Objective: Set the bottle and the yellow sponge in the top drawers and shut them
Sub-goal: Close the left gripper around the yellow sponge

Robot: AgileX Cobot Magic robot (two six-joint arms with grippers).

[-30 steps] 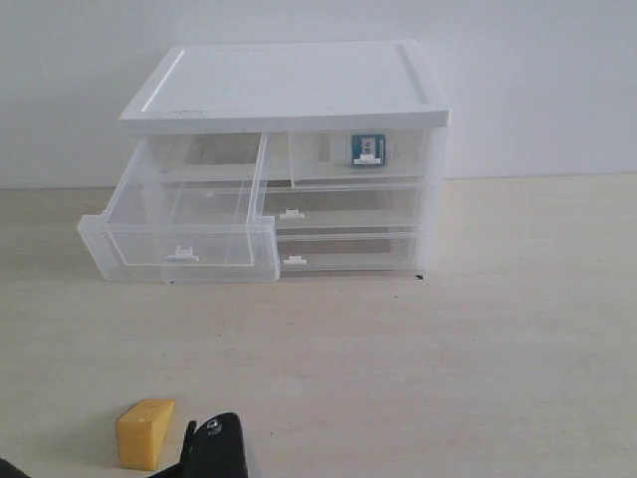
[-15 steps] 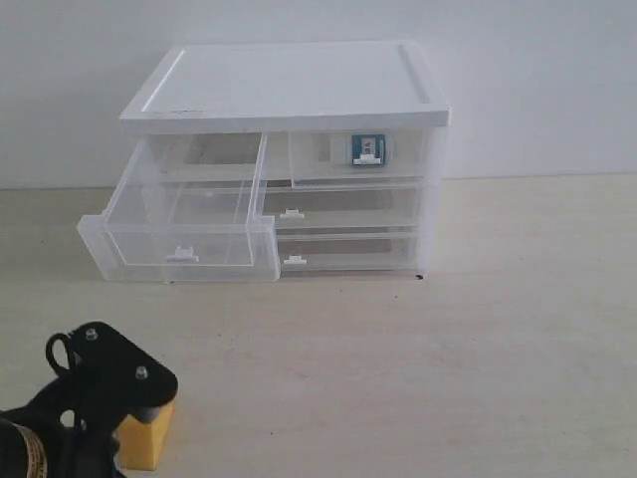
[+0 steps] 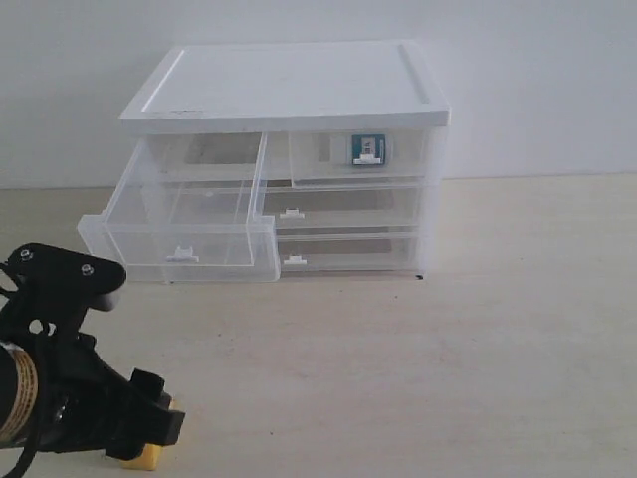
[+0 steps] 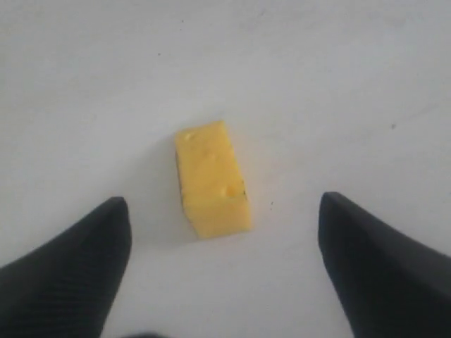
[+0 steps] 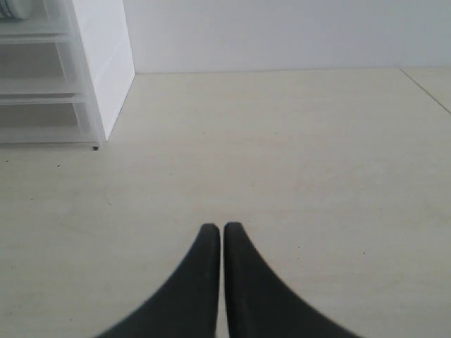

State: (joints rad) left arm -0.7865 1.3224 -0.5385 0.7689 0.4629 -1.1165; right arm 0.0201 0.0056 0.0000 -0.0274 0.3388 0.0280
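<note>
The left gripper (image 4: 222, 203) is partly open. Its two dark fingers (image 4: 77, 267) stand on either side of the yellow sponge (image 4: 211, 179) and do not touch it (the sponge lies on the table (image 3: 448, 349), at the bottom left of the exterior view). The right gripper (image 5: 223, 229) has its fingers pressed together and holds nothing. The table is pale, with a white wall (image 3: 537, 80) behind. The cabinet (image 3: 289, 90) stands in the upper middle. Its left top drawer (image 3: 179, 224) is pulled out, and the left arm (image 3: 60, 289) is well in front of it. The right top drawer (image 3: 328, 157) is pushed in, with the bottle (image 3: 367, 149) inside.
</note>
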